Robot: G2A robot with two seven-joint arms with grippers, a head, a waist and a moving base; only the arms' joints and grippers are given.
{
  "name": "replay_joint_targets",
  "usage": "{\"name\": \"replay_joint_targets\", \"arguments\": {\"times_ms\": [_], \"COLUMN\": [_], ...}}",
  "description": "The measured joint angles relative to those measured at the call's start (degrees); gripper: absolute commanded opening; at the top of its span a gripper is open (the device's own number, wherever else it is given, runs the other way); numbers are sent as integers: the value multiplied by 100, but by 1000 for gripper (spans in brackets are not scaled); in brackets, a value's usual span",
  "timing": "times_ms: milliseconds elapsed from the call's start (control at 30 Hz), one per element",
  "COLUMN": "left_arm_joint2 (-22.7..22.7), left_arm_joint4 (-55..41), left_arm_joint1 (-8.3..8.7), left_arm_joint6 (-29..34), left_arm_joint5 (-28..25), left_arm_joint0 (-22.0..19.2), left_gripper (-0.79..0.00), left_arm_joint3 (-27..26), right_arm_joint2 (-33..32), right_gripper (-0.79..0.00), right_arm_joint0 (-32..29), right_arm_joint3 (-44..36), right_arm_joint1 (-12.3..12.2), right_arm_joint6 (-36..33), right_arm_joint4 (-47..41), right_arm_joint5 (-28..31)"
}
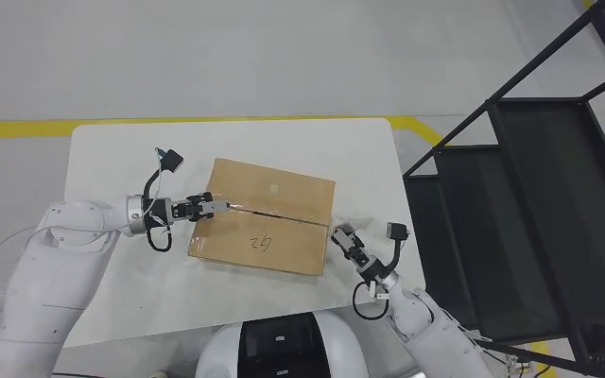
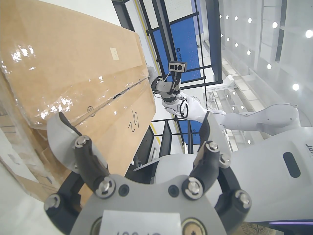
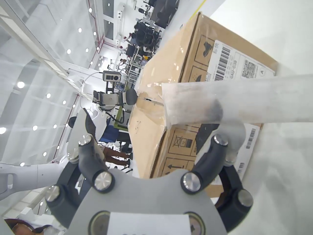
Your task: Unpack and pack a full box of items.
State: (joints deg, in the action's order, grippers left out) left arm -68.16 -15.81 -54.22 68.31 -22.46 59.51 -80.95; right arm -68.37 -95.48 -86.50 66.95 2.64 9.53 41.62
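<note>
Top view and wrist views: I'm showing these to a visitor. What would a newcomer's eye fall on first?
The brown cardboard box, closed and with clear tape along its middle seam, lies in the middle of the white table. The open left gripper sits at one end of that seam. The open right gripper is at the other end, where a loose strip of clear tape crosses the box's labelled end.

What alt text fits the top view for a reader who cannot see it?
A closed cardboard box, taped along its centre seam, sits on a white table. The left gripper is at one end of the seam; the right gripper is beside the box's opposite side.
</note>
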Motion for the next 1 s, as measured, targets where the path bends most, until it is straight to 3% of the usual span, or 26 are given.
{"name": "replay_joint_targets", "arguments": {"times_ms": [533,1000], "left_arm_joint2": [13,0], "left_arm_joint4": [45,177], "left_arm_joint1": [-3,16], "left_arm_joint6": [-99,-280], "left_arm_joint5": [34,126], "left_arm_joint0": [44,194], "left_gripper": [0,0], "left_arm_joint3": [-64,-259], "right_arm_joint2": [-399,-18], "right_gripper": [0,0], "right_arm_joint0": [-209,148], "right_arm_joint3": [-72,-147], "right_arm_joint1": [99,248], "right_arm_joint6": [1279,1273], "right_arm_joint4": [863,1756], "right_arm_joint5": [1056,1211]}}
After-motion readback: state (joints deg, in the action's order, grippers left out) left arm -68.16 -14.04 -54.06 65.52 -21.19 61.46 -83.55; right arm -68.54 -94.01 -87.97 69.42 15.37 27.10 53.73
